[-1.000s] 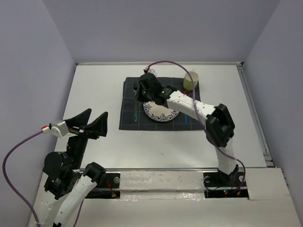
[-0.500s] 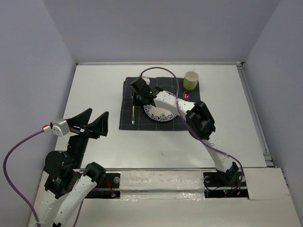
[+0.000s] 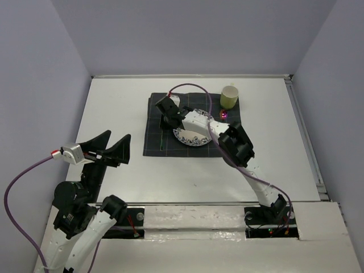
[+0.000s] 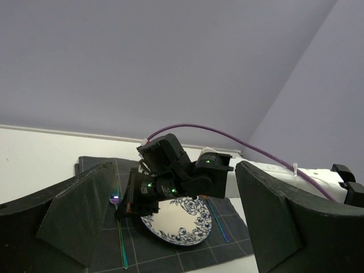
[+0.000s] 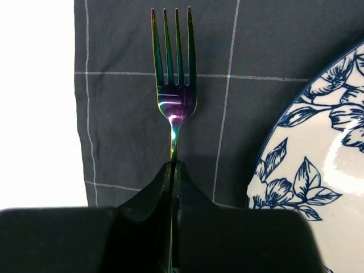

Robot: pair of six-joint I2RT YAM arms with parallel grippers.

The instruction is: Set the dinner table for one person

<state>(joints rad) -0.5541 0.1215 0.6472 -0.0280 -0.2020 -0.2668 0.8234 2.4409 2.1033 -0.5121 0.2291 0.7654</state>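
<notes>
**Right wrist view: right claw (image 5: 172, 165) pinched shut on a fork (image 5: 173, 96) beside the plate (image 5: 318, 170)**

The two dark fingers meet at the lower centre of the frame, with the fork's thin handle caught between them. The rainbow-tinted tines point straight up the frame. The fork lies over a dark grid-lined cloth (image 5: 125, 114). I cannot tell whether it rests on the cloth or hangs just above it. The blue-flowered plate curves in at the right edge, near the fork but not touching it. A strip of white desk (image 5: 34, 85) shows down the left side.

In the top external view the desk fills the middle of the frame, with lilac walls around it. The cloth sits in its upper centre. The right arm reaches up from the lower right, across the plate, to the cloth's left part. A pale green cup (image 3: 229, 96) stands upright at the cloth's upper right corner.

The left claw (image 3: 116, 136) hangs over the desk's left edge, well apart from the cloth, its fingers spread wide and holding nothing. In the left wrist view a second shiny utensil (image 4: 219, 224) lies on the cloth just right of the plate.
</notes>
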